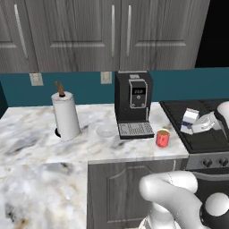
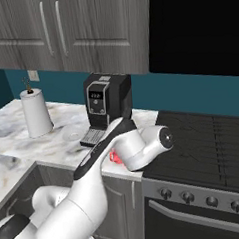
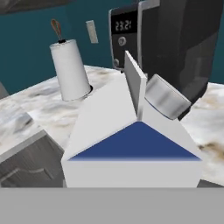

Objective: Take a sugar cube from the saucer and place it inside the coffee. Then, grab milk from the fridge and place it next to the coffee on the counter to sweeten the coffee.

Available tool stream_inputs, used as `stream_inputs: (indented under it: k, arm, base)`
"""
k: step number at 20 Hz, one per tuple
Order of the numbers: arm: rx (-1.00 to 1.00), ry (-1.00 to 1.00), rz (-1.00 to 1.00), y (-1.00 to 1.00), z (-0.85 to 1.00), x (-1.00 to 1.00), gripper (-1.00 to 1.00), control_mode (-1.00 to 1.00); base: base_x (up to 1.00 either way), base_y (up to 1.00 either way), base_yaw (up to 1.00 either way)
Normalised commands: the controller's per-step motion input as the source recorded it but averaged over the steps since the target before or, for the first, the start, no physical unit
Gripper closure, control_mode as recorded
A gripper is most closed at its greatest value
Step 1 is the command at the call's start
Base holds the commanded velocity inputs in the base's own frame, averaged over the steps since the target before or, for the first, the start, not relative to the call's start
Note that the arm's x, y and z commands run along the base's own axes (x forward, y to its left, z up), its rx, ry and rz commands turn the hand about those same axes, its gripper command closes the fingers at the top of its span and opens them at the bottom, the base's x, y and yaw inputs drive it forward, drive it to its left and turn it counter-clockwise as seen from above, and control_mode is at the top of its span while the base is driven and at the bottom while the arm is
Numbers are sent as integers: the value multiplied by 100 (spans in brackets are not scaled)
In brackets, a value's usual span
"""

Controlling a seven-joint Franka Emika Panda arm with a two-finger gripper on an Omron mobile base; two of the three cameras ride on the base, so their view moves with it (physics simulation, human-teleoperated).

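Note:
My gripper (image 1: 200, 124) is shut on the milk (image 1: 189, 120), a white carton with blue marks. It hangs tilted above the black stove, right of the coffee (image 1: 163, 138). In the hand view the milk (image 3: 131, 144) is close up, with its gable top, grey cap and blue panel. The coffee, a red cup with a tan top, stands on the counter (image 1: 36, 134) near the front right corner of the coffee machine. In the right base view my arm hides most of the coffee (image 2: 114, 156). The saucer (image 1: 106, 131) lies left of the machine's drip tray. I cannot make out a sugar cube. The fridge is out of view.
A black coffee machine (image 1: 133, 105) stands against the teal wall. A paper towel roll (image 1: 65, 115) is at its left. The black stove (image 1: 203, 134) adjoins the counter's right end. Dark grey cabinets hang above, and the counter wraps round toward the lower left.

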Motion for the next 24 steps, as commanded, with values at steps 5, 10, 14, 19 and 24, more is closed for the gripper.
stream_inputs:
  k: [5,10,14,19,24]
  arm:
    - [1,0,-8,-24,-40,2,100,-100]
    - [0,0,-2,-9,-39,0,100,-100]
    - [0,0,0,-7,-26,23,100,-100]
    - [-2,0,0,-5,-22,46,100,-100]
    - [-4,0,0,-30,-39,36,100,-100]
  base:
    - [0,0,0]
    - [0,0,0]
    - [0,0,0]
    - [0,0,0]
    - [0,0,0]
